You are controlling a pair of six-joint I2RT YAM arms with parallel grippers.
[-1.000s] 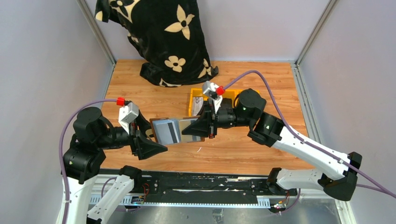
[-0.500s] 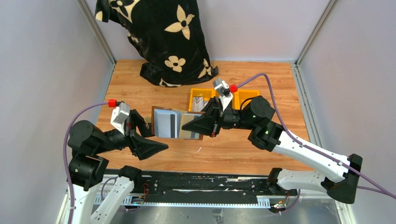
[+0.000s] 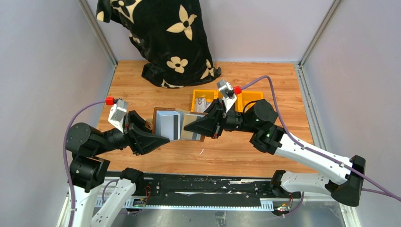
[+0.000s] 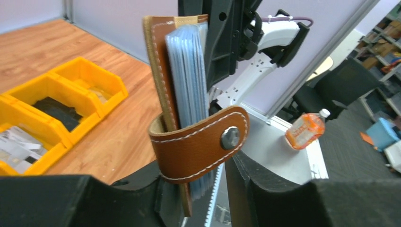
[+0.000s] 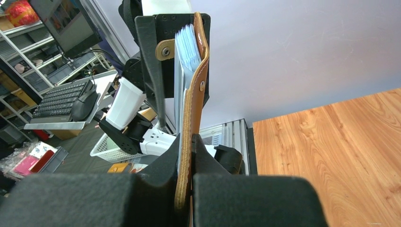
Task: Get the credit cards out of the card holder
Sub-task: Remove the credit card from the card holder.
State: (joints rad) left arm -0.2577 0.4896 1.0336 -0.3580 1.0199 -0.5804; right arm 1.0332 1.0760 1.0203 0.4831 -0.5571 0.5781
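The brown card holder (image 3: 189,128) hangs open above the table's middle, with a pale grey, dark-striped credit card (image 3: 169,125) showing in its clear sleeves. My right gripper (image 3: 208,126) is shut on the holder's right cover; the right wrist view shows the cover (image 5: 196,94) pinched between the jaws of that gripper (image 5: 191,142). My left gripper (image 3: 163,138) is at the holder's left part. In the left wrist view it (image 4: 196,163) is open and straddles the upright holder (image 4: 161,71), with its sleeves (image 4: 189,71) and snap tab (image 4: 198,142) between the jaws.
Yellow bins (image 3: 246,97) stand behind the holder. In the left wrist view they (image 4: 71,85) hold pale cards (image 4: 14,146) and a black lumpy object (image 4: 56,111). A black flowered cloth (image 3: 161,33) lies at the back. Grey walls close both sides.
My left gripper has moved up slightly at the holder's left part. My right gripper lifted the holder slightly, then held still.
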